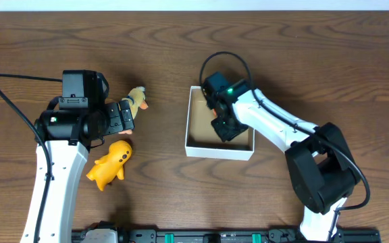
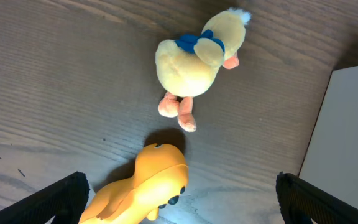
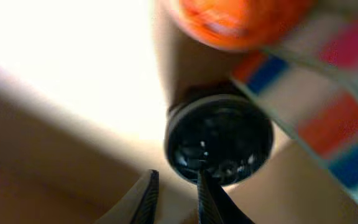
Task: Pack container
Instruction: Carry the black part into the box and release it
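Note:
The container [image 1: 191, 121] is a white-walled box, brown inside, right of centre. It also shows at the right edge of the left wrist view [image 2: 347, 130]. My right gripper [image 1: 223, 125] is down inside it. Its fingers [image 3: 174, 198] are nearly together on a blurred toy with a black wheel [image 3: 219, 140], orange top and coloured stripes. My left gripper [image 1: 123, 118] is open and empty [image 2: 182, 190], above a yellow toy [image 1: 110, 163] [image 2: 145, 186] and just short of a pale duck plush [image 1: 138, 100] [image 2: 194, 59] with a blue bow.
The wooden table [image 1: 316, 47] extends on all sides. A black cable [image 1: 9, 101] loops from the left arm. The right arm's base [image 1: 323, 169] stands at the front right, and a black rail [image 1: 215, 236] runs along the front edge.

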Controlling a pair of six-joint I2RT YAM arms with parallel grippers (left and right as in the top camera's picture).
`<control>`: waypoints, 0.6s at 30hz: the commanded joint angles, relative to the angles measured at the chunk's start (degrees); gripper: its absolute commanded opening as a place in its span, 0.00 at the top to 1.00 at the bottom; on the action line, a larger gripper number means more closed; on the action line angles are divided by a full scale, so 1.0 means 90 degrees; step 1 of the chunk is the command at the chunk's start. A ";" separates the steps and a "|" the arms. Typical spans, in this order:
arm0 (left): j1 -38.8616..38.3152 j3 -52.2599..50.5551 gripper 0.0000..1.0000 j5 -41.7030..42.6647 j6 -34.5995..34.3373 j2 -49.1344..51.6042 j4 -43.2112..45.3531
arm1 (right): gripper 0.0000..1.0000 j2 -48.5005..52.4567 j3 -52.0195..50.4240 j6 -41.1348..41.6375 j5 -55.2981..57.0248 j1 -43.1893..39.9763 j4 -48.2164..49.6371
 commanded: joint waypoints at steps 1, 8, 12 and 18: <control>-0.0015 0.0100 0.02 -0.0010 0.0058 0.0034 -0.0041 | 0.76 0.0039 0.0012 0.0583 0.0605 -0.0168 0.0102; -0.0015 0.0100 0.02 -0.0010 0.0058 0.0034 -0.0039 | 0.78 0.0036 0.0015 -0.0049 0.0333 -0.0058 0.0197; -0.0015 0.0097 0.02 -0.0010 0.0058 0.0036 -0.0036 | 0.81 0.0007 0.0024 -0.0396 0.0170 0.0136 0.0279; -0.0015 0.0097 0.02 -0.0010 0.0058 0.0036 -0.0039 | 0.82 -0.0500 0.0277 -0.0559 -0.0109 0.0321 0.0488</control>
